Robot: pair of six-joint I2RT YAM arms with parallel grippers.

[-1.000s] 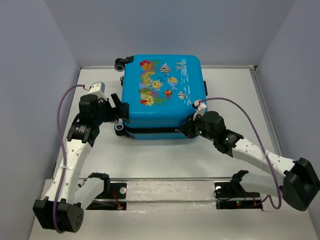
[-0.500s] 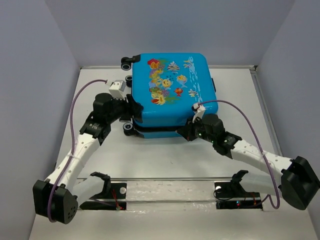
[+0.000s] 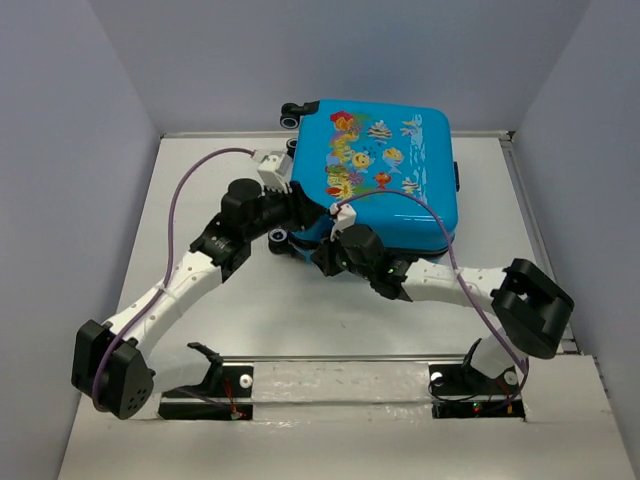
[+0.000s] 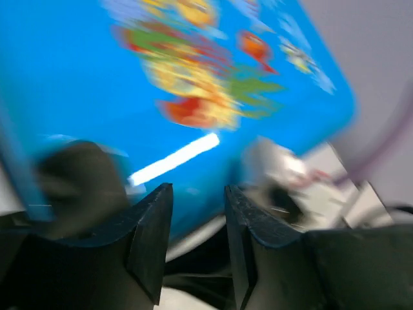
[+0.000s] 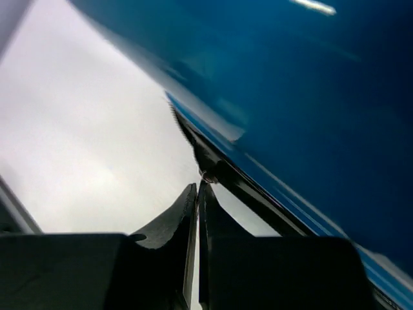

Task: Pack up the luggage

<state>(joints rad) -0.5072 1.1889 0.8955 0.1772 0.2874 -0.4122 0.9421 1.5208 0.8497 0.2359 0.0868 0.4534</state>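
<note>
1. Bare tabletop (image 3: pixel 300 330) lies open between the arm bases and the luggage, widest at the left.
2. The right hand (image 5: pixel 199 188) is closed, its tips together at the zip seam on the luggage's near edge; whether it pinches anything I cannot tell.
3. The left hand (image 4: pixel 199 194) sits at the luggage's left corner beside a wheel (image 3: pixel 279 236), with a narrow gap between its fingers.
4. The luggage (image 3: pixel 395 175) lies flat and skewed, fish face up, toward the far right. Its far side reaches the back edge, with a thin strip of tabletop along the right wall.
</note>
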